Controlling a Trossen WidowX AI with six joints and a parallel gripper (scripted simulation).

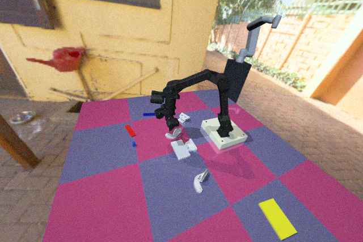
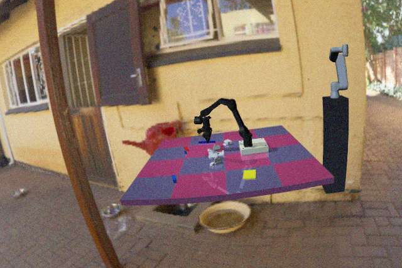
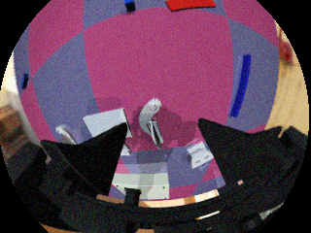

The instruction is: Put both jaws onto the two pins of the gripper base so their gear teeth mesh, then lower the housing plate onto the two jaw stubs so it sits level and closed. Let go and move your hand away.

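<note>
My gripper (image 1: 172, 128) (image 2: 208, 142) (image 3: 163, 123) is open and empty, pointing down above a curved white jaw (image 1: 173, 134) (image 2: 216, 147) (image 3: 146, 116). That jaw appears between the spread fingertips in the wrist view, beside the white gripper base (image 1: 180, 149) (image 3: 106, 121); whether they touch is unclear. The pins and gear teeth are too small to judge. The second white jaw (image 1: 197, 183) (image 2: 215, 162) lies apart on the mat, nearer the top camera. A small white part with holes, seemingly the housing plate (image 1: 184, 117) (image 2: 227, 142) (image 3: 199, 154), lies on the other side of the base.
The robot's pale mounting block (image 1: 216, 137) (image 2: 259, 149) stands right of the parts. A blue bar (image 1: 148, 114) (image 3: 242, 86), a red strip (image 1: 130, 130) (image 3: 190, 4) and a small blue block (image 1: 134, 144) lie left. A yellow plate (image 1: 277, 219) (image 2: 249, 174) lies near the front right.
</note>
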